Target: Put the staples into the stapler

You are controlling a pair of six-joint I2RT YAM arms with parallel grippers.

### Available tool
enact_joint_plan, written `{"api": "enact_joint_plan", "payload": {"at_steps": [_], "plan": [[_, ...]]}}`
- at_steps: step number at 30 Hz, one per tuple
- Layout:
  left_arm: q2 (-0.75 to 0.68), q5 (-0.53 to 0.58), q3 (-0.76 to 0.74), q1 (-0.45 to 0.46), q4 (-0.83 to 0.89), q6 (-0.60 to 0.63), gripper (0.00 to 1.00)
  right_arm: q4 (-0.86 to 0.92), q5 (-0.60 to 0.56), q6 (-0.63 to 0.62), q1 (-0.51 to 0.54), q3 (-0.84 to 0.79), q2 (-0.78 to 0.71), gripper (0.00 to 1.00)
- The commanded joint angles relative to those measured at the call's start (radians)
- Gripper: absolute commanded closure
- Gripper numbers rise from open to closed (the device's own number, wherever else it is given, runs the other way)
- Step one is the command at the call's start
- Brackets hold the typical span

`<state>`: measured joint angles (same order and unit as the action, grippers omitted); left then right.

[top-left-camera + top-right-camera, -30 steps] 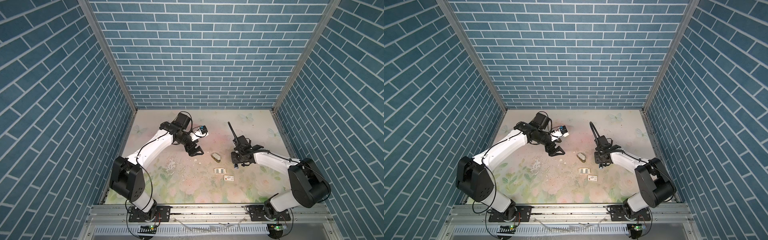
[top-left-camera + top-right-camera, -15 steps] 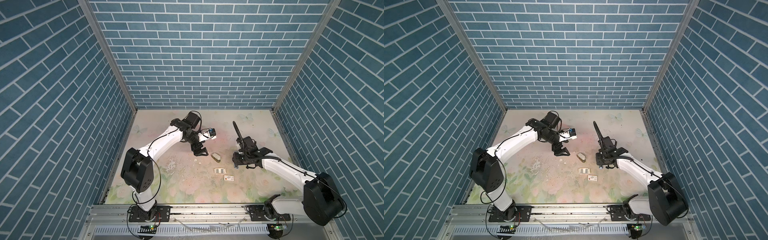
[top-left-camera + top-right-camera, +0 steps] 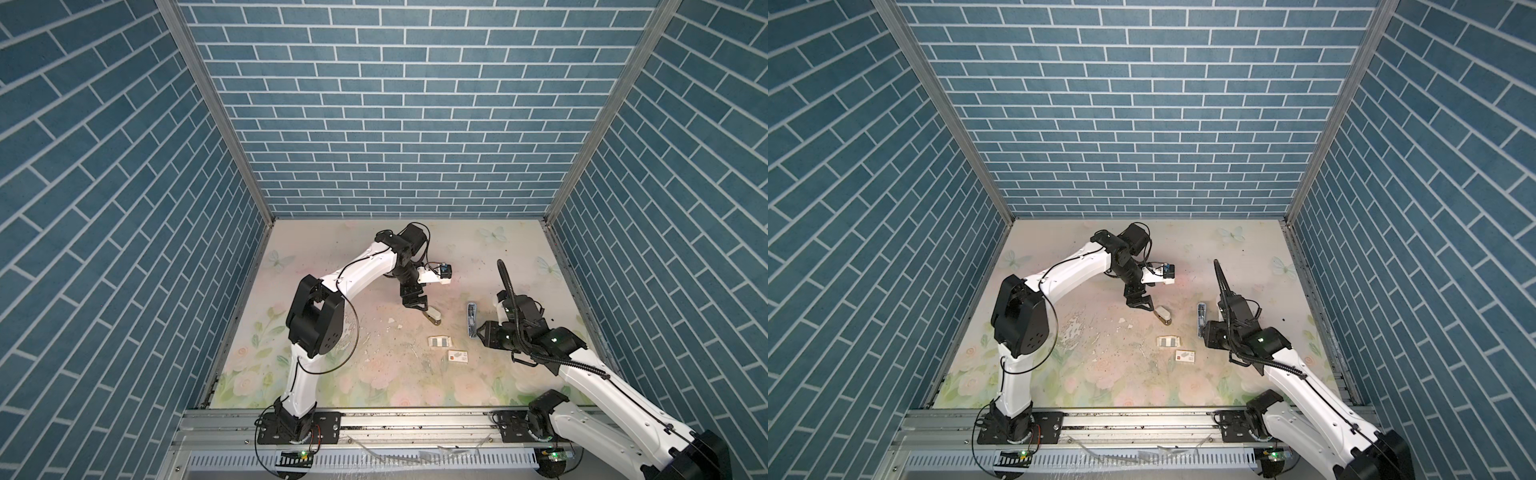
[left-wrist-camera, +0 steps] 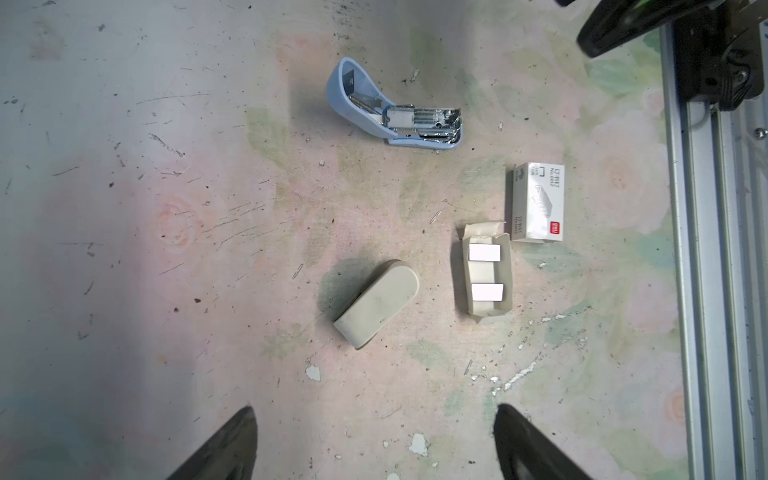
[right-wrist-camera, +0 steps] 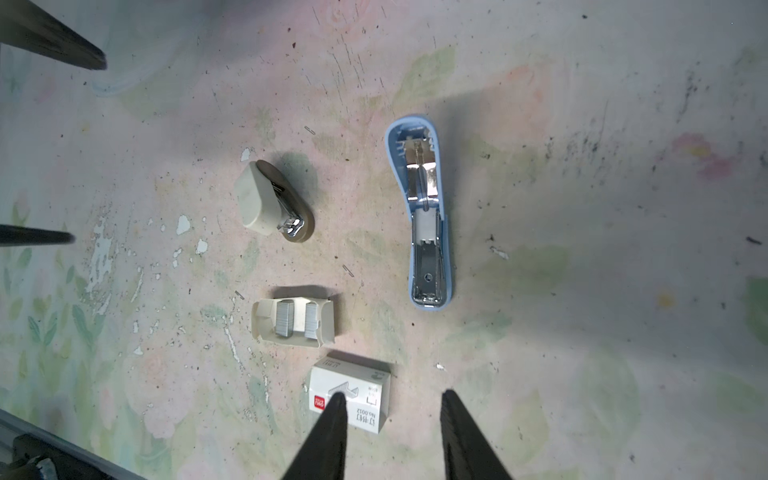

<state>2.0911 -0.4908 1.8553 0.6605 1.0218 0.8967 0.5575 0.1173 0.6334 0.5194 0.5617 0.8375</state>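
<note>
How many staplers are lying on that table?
2. In both top views, a blue stapler lies folded open at the right; a cream stapler sits closed left of it, just ahead of the left pincer. None seems hidden.

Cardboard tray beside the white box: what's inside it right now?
The cream cardboard tray holds two grey staple strips, side by side with a gap between. Anything beneath the strips is covered by them.
</note>
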Motion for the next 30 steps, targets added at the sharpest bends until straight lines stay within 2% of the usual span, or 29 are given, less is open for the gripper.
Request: {"api": "enact_joint_plan", "payload": {"at_steps": [1,7,15,19,23,27,30], "plan": [[0.057,0.029,0.067,0.023,0.105,0.080,0.10,0.011,0.027,0.074,-0.014,-0.038,-0.054,0.63],[0.133,0.059,0.121,0.075,0.117,0.151,0.11,-0.029,0.030,0.126,-0.028,-0.104,-0.129,0.64],[0.226,0.097,0.214,0.124,0.136,0.217,0.12,-0.039,0.018,0.138,-0.039,-0.124,-0.146,0.65],[0.242,0.119,0.204,0.140,0.143,0.249,0.20,-0.049,0.017,0.135,-0.045,-0.131,-0.143,0.66],[0.223,0.128,0.152,0.143,0.090,0.251,0.35,-0.057,0.017,0.134,-0.050,-0.132,-0.139,0.66],[0.209,0.151,0.115,0.149,0.038,0.234,0.45,-0.053,0.008,0.132,-0.055,-0.135,-0.141,0.67],[0.198,0.148,0.092,0.151,0.007,0.222,0.50,-0.054,0.005,0.134,-0.056,-0.138,-0.145,0.68]]}}
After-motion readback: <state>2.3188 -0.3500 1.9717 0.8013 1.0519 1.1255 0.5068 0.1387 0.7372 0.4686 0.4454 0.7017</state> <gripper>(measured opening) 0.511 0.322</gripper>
